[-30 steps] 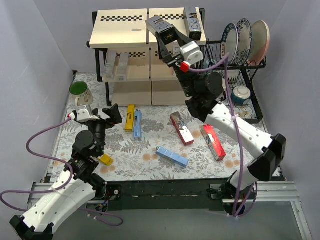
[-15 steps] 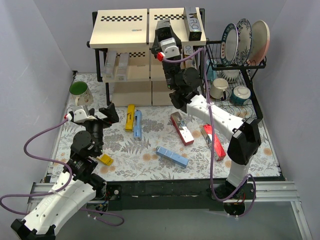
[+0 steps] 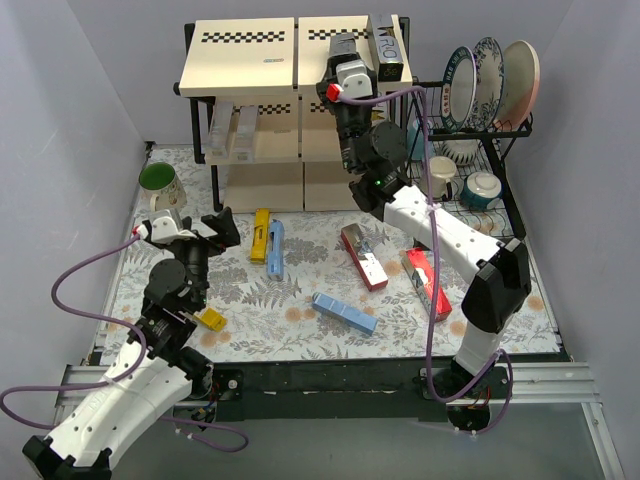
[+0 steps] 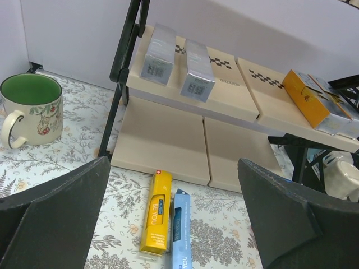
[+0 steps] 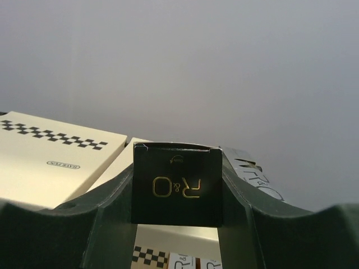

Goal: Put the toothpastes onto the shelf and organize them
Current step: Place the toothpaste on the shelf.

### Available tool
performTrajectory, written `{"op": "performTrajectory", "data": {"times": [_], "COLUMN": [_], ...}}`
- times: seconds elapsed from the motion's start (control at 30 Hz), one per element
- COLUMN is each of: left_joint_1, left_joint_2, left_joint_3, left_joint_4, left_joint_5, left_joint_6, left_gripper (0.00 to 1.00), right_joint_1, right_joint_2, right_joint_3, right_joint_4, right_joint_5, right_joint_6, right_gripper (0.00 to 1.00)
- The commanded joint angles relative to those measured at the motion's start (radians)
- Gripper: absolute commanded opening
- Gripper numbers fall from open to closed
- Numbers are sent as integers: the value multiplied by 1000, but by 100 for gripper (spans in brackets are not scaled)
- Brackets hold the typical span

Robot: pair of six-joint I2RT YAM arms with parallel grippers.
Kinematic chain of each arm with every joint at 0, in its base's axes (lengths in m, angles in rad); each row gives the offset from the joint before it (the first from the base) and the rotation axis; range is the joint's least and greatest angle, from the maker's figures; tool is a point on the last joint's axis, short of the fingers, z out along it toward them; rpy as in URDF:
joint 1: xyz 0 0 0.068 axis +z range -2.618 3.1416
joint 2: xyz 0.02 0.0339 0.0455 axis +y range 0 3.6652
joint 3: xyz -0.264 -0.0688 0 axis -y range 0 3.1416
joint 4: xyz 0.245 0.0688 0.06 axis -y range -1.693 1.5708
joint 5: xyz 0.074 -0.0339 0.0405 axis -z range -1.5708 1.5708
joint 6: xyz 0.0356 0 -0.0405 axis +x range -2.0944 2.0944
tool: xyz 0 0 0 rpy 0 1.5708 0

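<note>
With the right gripper (image 3: 345, 55) clamped on the black carton (image 5: 176, 192) over the shelf's (image 3: 240, 60) top board at the desk's far edge, the carton is best lowered flat, parallel and just beside its neighbour (image 3: 389, 45), then released, while the left gripper (image 4: 174, 213) gapes empty.

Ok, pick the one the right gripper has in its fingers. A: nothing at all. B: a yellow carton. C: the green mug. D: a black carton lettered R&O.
D: in the right wrist view the right gripper clamps both sides of a black carton with gold R&O lettering on its end, held above the top board of the shelf.
</note>
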Motion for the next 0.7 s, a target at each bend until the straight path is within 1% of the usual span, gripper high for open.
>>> {"op": "performTrajectory", "data": {"times": [0.0,0.03,0.13,0.17,0.3,0.4,0.67], "left_joint_1": [7,7,7,7,7,9,12], "left_joint_2": [9,12,21,24,35,35,50], "left_joint_3": [3,3,3,3,12,12,13], "left_joint_4": [-12,-12,-14,-14,-24,-26,-26], "left_joint_5": [12,13,16,18,21,23,35], "left_joint_6": [12,12,12,12,7,5,4], "left_gripper": [98,98,98,98,98,98,98], "right_joint_1": [-6,-6,-6,-6,-6,-6,-21], "right_joint_2": [-48,-48,-25,-15,27,31,15], "right_joint_3": [30,53,129,210,363,401,400], "right_joint_4": [-208,-234,-405,-509,-705,-774,-840], "right_joint_5": [63,63,74,78,89,89,82], "right_joint_6": [77,86,131,146,194,214,235], "right_gripper": [54,55,58,60,64,65,64]}}
